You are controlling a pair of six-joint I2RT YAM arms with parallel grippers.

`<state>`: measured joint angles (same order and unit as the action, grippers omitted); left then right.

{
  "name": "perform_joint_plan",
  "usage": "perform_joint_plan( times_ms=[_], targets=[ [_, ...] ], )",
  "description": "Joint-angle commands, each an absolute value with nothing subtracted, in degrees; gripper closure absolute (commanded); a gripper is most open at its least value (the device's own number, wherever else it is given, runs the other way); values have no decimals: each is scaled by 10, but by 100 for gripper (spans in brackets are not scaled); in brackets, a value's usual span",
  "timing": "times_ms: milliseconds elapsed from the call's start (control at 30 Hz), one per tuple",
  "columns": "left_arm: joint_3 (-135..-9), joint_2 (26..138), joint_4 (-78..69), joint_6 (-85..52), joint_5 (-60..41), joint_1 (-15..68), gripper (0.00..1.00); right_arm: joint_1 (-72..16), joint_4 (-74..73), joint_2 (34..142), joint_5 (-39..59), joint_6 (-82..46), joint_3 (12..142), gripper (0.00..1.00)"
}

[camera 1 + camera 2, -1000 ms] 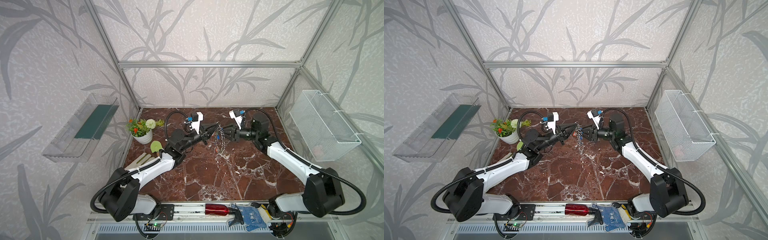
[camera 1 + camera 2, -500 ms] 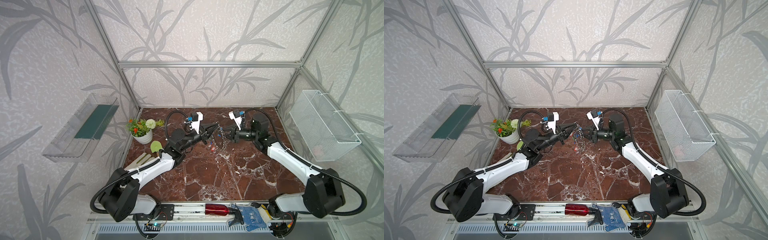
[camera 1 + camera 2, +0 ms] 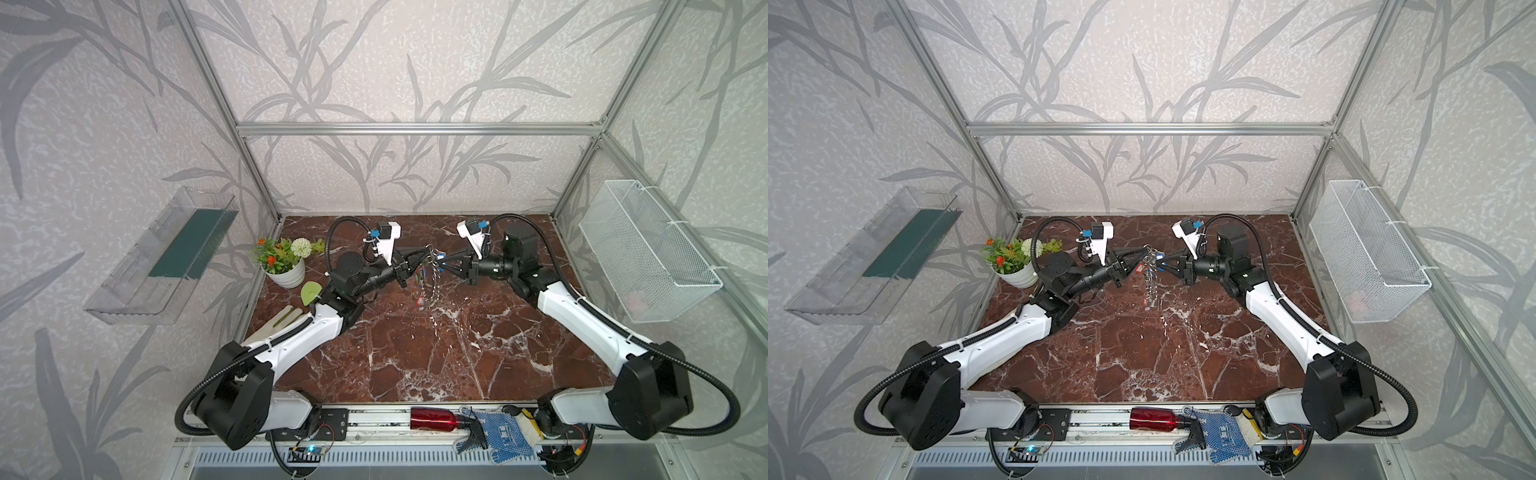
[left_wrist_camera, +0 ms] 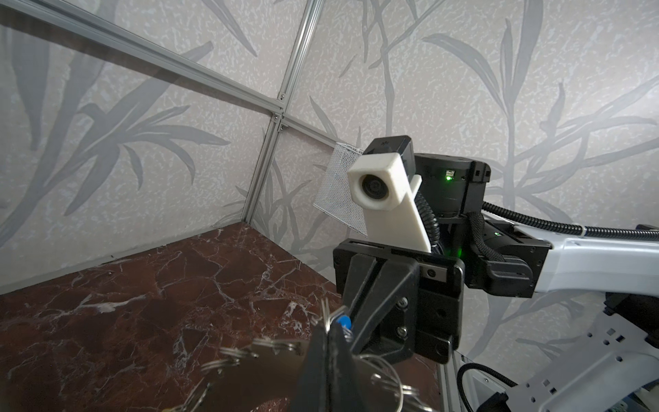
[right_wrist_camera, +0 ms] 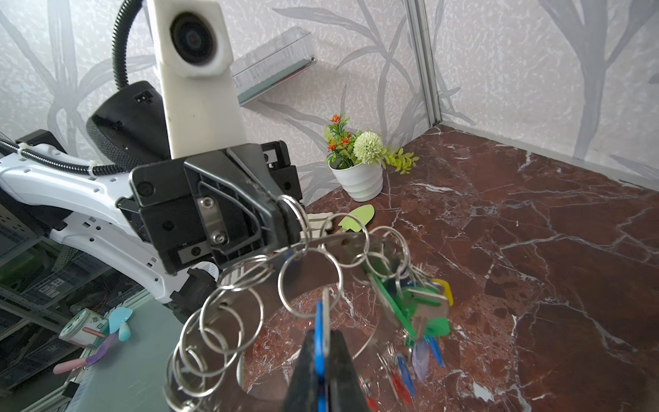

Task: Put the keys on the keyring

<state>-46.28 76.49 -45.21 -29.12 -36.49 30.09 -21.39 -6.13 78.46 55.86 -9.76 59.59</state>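
The keyring [image 3: 431, 277] hangs edge-on above the marble floor between both arms; in both top views it sits mid-scene [image 3: 1152, 284]. My left gripper [image 3: 427, 252] is shut on its upper rim, seen close in the left wrist view [image 4: 330, 330] on the grey plate [image 4: 264, 371]. My right gripper [image 5: 323, 337] is shut on a blue-tagged key [image 5: 318, 321] that hangs from one small ring of the keyring [image 5: 353, 246]. Several more keys [image 5: 422, 308] with green, yellow, blue, red and lilac tags dangle from rings on the far rim.
A white flower pot [image 3: 286, 270], a green paddle shape [image 3: 311, 292] and a pale glove [image 3: 282, 320] lie at the left edge. A wire basket [image 3: 648, 253] hangs on the right wall, a clear shelf [image 3: 166, 257] on the left. A red bottle [image 3: 432, 417] lies on the front rail.
My right gripper has closed from partly open onto the blue-tagged key and edged closer to the ring. The left gripper has kept its hold on the keyring.
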Motion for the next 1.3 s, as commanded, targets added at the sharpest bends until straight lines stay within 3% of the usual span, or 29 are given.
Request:
perform_joint_plan(
  times_ms=[0,467,1267],
  targets=[
    [-499,736,-478,-310,-400,288,100,-213,-31,767,551,-82,614,100],
    [-521,749,-441,-309,-450,283,100,-230,5,762,542,-56,639,100],
    [-535,752,-368,-263,-449,283,100,-231,10,749,529,-48,640,100]
  ],
)
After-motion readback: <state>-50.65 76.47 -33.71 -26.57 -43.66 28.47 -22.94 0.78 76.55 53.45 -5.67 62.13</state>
